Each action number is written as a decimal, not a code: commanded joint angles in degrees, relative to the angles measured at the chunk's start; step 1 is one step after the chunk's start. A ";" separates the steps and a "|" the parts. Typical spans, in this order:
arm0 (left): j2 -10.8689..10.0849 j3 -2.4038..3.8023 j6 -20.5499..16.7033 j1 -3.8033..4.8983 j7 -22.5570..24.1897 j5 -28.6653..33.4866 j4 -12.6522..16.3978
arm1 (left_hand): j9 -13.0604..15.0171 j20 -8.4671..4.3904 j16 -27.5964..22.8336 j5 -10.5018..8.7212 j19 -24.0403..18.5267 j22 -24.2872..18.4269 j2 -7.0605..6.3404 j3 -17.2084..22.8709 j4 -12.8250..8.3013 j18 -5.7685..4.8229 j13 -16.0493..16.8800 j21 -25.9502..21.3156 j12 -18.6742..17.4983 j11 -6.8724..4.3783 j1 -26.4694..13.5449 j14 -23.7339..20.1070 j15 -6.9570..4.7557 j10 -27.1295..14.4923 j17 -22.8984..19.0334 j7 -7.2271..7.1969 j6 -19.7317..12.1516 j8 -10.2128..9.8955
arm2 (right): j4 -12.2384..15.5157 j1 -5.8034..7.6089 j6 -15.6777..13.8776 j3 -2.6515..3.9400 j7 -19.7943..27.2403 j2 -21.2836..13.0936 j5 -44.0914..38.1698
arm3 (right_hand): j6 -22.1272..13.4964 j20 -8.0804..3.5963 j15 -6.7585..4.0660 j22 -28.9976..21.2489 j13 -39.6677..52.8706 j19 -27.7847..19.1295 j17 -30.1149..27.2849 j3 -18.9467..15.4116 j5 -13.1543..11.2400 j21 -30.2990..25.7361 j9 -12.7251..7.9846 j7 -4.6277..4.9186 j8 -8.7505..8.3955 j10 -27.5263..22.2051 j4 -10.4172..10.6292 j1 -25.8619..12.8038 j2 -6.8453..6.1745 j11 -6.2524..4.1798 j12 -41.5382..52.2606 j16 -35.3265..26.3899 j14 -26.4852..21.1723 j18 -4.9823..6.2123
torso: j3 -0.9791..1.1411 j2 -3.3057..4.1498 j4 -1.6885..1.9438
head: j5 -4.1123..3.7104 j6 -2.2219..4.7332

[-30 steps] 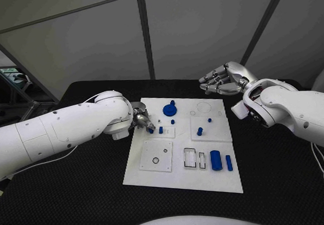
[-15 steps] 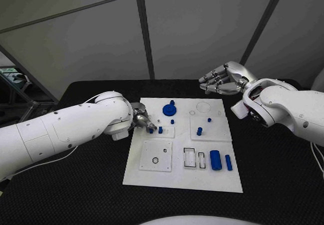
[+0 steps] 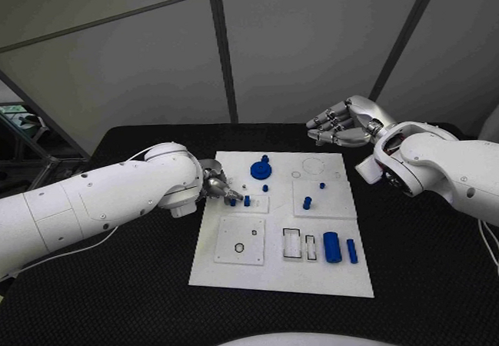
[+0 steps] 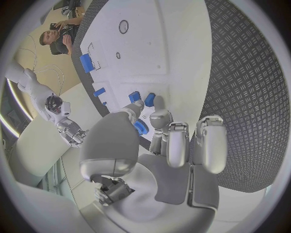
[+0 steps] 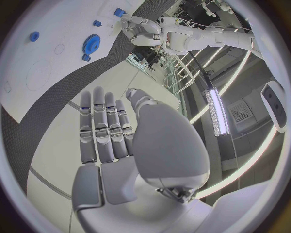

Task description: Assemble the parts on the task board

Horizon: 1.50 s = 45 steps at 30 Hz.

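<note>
Black table [image 3: 122,294] under white task board [image 3: 279,275], grey wall panels [image 3: 299,48] behind.

No legible txt or labels anywhere.

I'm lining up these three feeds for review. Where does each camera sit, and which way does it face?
Head view: on the robot's head, looking down at the white board; both arms, left hand and right hand show.
Left wrist view: behind the left hand, facing the board; a blue piece sits at its fingertips.
Right wrist view: behind the right hand, fingers straight, facing the board's far end.
Shared: head and right wrist views both show the blue gear.
</note>
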 commanded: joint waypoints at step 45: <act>3.85 -1.78 -19.27 0.15 36.16 -18.95 -2.79 | -20.82 4.48 -12.64 0.21 -7.66 -8.39 -2.53 -3.60 -1.43 3.58 -39.86 -16.87 -36.65 6.95 26.18 -1.98 4.94 -19.84 -8.84 5.81 -2.55 -18.79 | 0.62 0.11 0.32 0.02 -0.44 -0.15 0.15 | -0.35 0.01 0.11 -0.16 -0.12 0.45 -0.04 0.14 0.33 -0.48 0.01 0.04 -0.19 0.00 0.31 -0.71 0.10 0.21 -0.27 -0.37 0.48 0.62 | -0.07 0.25 -0.15 | -1.29 0.67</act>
